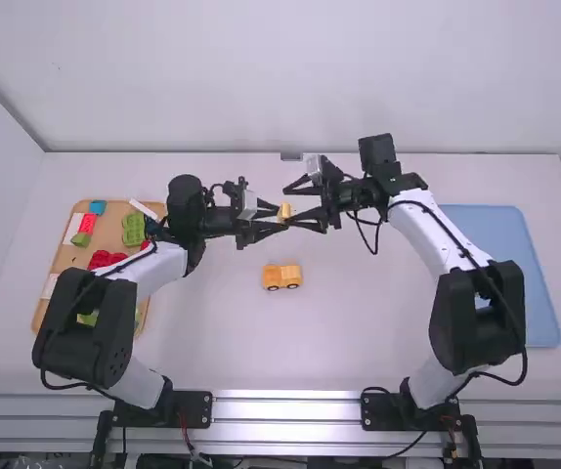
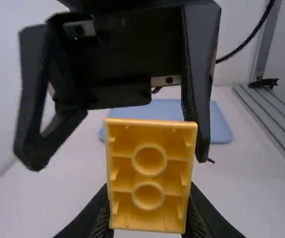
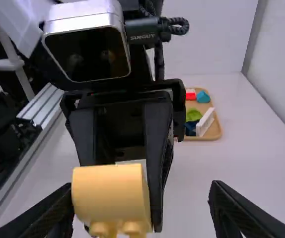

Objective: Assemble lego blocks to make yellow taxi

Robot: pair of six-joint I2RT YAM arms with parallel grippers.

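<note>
The left pincer (image 1: 281, 217) grips a yellow lego block (image 2: 149, 179) above the desk (image 1: 232, 342); the right pincer (image 3: 142, 186) stands open around it, off-centre. Closing so could twist or knock out the block, possibly onto the yellow toy car (image 1: 281, 277) standing on the desk, nearer the bases.

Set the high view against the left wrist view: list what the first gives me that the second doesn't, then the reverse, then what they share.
High view: the yellow car base with black wheels on the table, and the orange-brown tray holding loose blocks, including a green one.

Left wrist view: the hollow side of the raised yellow block, with its two round tubes.

Both: that block held in the left gripper, the open right gripper beside it, and the blue tray.
</note>
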